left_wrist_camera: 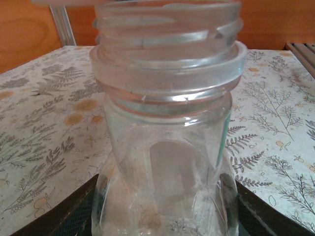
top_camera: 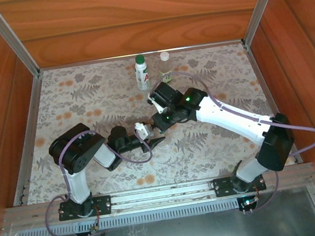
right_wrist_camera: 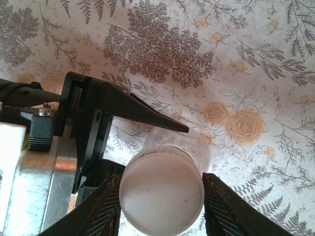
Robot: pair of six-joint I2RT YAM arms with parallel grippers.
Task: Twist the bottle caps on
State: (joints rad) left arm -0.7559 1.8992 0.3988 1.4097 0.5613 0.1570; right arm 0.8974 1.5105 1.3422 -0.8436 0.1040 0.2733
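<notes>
Table (top_camera: 83, 105) had two bottles at the back already capped — the white bottle (top_camera: 143, 78) under the green cap (top_camera: 140, 59), the taller clear bottle (top_camera: 165, 70) under a white cap (top_camera: 164, 56). The short clear bottle (left_wrist_camera: 162, 172) stood mid-table, clamped in the left gripper (left_wrist_camera: 165, 219), threads bare. Right gripper (right_wrist_camera: 162, 206) pinched the last white cap (right_wrist_camera: 161, 194) just over its mouth — I'd judge that one was not yet screwed down.

Clear bottle (left_wrist_camera: 162, 147) base cropped; mouth cropped.
</notes>
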